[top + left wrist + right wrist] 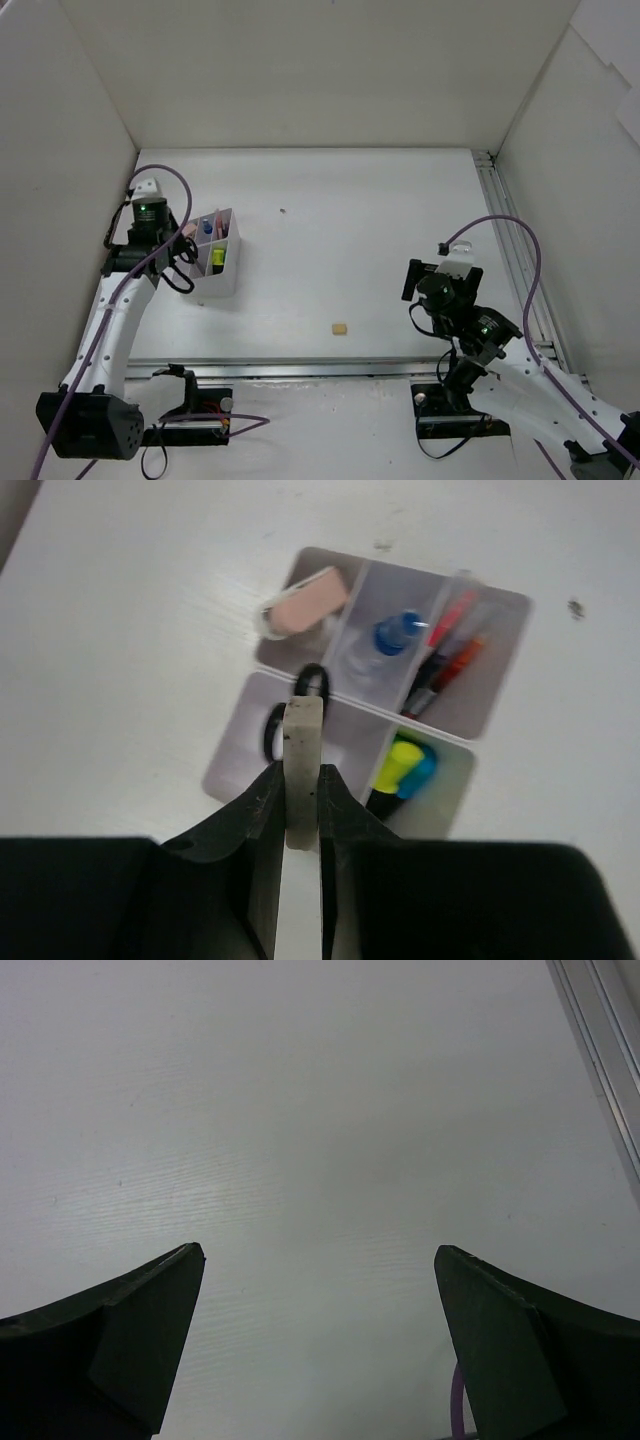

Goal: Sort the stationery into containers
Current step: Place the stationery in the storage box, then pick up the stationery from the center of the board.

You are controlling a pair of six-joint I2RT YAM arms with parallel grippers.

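Left end effector (301,775): pressed together on a beige eraser (303,735), which stands out lengthwise past the fingertips, above the box.
Divided box (232,772): white, translucent, standing at the left side of the bench (380,220), just beside the left end effector.
Scissors (272,732): black handle loops in the lower-left compartment of the left wrist view, partly hidden by the held eraser.
Correction tape (305,605): pink-white, in the upper-left compartment.
Blue-capped item (395,635): in the upper-middle compartment; blurred, possibly a highlighter.
Pens (450,650): red and orange ends, in the upper-right compartment.
Highlighters (405,765): yellow and blue ends, in the lower-right compartment.
Loose eraser (341,328): lying on the bench between the two arms, well apart from the box.
Right end effector (318,1250): spread wide, holding nothing, over bare bench.
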